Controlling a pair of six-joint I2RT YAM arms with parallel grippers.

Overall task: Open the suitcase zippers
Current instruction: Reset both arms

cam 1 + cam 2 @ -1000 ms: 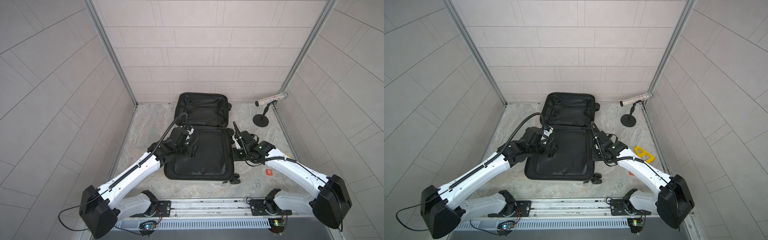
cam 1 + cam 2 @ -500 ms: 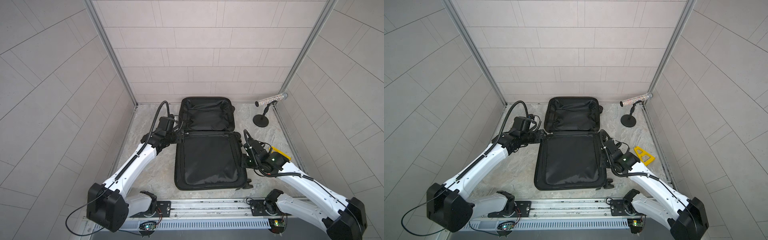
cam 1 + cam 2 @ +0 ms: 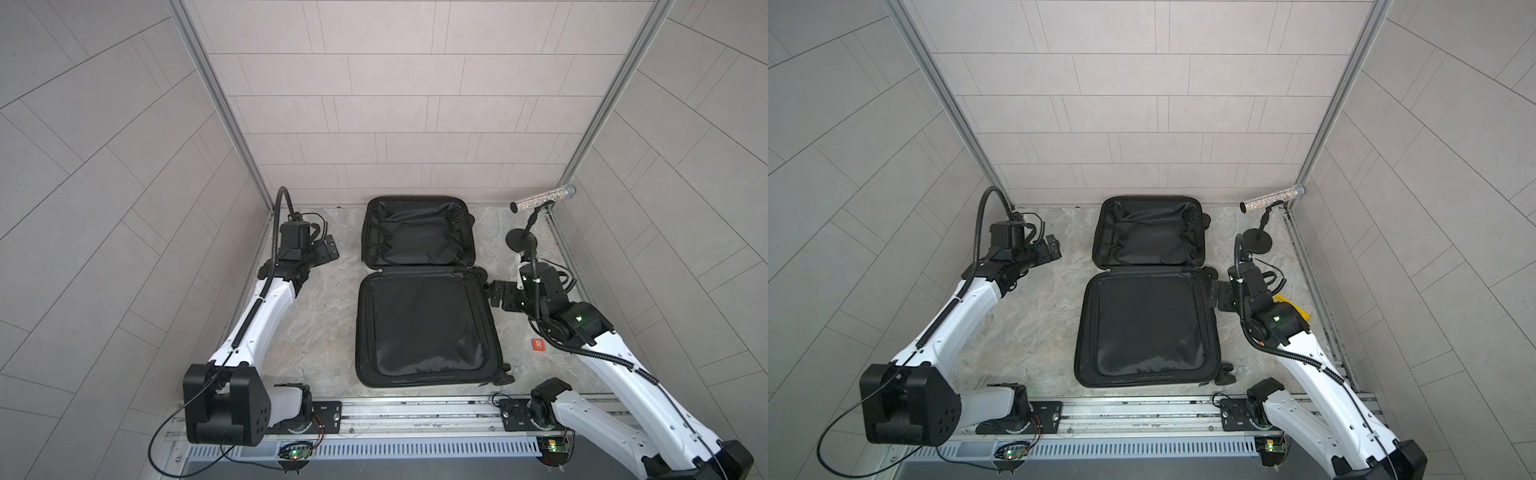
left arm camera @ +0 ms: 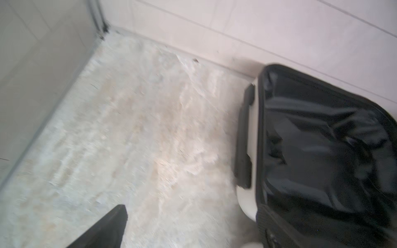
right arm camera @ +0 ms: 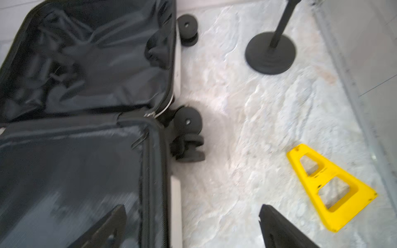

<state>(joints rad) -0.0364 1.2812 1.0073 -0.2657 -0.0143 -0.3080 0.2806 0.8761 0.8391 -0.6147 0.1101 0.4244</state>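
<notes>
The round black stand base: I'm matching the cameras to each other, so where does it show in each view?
In a top view: stand base on the floor, right of the suitcase's far half.
In a top view: same spot, near the right wall.
Left wrist: not in it.
Right wrist: on bare floor beside the suitcase's far half.
Shared landmark: the open suitcase, in all four.

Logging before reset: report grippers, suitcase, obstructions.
Left gripper open, right gripper open, both empty. White hard-shell suitcase, black lining, unzipped, lying flat open. Yellow triangular plastic frame, black round-base stand beside it, not touching.
</notes>
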